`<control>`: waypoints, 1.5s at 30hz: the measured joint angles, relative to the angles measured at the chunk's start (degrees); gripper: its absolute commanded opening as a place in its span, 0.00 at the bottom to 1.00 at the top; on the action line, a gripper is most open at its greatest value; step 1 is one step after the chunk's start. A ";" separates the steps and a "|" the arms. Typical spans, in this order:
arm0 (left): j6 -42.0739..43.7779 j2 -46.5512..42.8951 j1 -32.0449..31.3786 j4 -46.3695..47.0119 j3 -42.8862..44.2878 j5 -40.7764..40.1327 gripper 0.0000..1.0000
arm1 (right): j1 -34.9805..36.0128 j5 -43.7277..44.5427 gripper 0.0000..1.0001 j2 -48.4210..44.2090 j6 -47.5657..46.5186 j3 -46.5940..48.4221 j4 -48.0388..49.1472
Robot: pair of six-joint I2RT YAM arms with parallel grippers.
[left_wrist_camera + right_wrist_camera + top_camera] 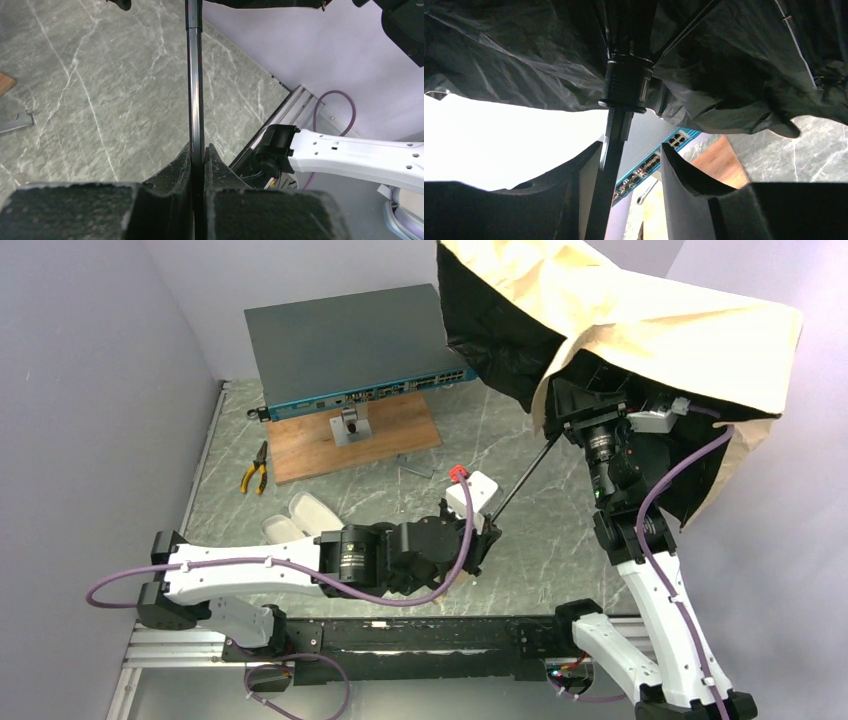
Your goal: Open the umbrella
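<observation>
1. The umbrella (620, 310) is up off the worktop (540, 550), to the right of the network switch (350, 350). Its canopy is spread there, cream outside and black inside.
2. Its thin black shaft (520, 480) slants down from under the canopy to a point in front of the switch's right end, nearer the arm bases.
3. The left gripper (488, 530) is in front of the switch at the shaft's lower end. In the left wrist view the gripper (198, 155) is pressed closed on the shaft (195, 90), with no gap showing on either side.
4. The right gripper (631, 147) is up under the canopy, right of the switch. Its fingers (684, 175) stand apart on either side of the shaft, just below the black runner (626, 82). The shaft runs close along one finger and there is open space to the other, so nothing is clamped.
5. A wooden board (350, 440) lies just in front of the switch, and pliers (255, 470) lie in front of its left end.
</observation>
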 measured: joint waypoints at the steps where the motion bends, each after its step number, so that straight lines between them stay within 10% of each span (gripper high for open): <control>1: 0.00 -0.96 0.00 1.62 -1.64 0.15 0.00 | 0.42 -0.07 0.27 0.44 -0.94 0.79 -0.35; 4: 0.00 -3.96 -0.17 5.88 -5.77 0.31 0.00 | 1.22 -0.11 0.02 2.84 -4.15 4.98 -0.68; 11: -0.48 -8.79 -1.90 7.41 -9.94 0.11 0.04 | 0.66 -1.11 0.00 6.27 -8.55 8.90 5.05; 13: -0.46 -8.70 -2.01 7.13 -9.81 0.00 0.14 | 0.17 -3.91 0.00 6.69 -9.22 8.90 6.23; 18: 0.79 -5.62 -1.25 1.97 -4.68 2.82 0.78 | -1.11 -12.33 0.00 7.76 -9.25 8.90 7.19; 21: 2.27 -3.96 0.13 1.46 -2.58 6.21 0.86 | -0.50 -16.76 0.00 7.45 -8.66 8.57 7.08; 35: 3.61 -0.17 12.37 5.03 -0.96 25.81 0.62 | 5.33 -24.87 0.00 0.98 -4.50 6.88 6.58; 45: 5.16 -1.92 13.79 10.71 -3.67 40.41 0.17 | 5.38 -38.25 0.00 4.52 -3.96 11.74 8.61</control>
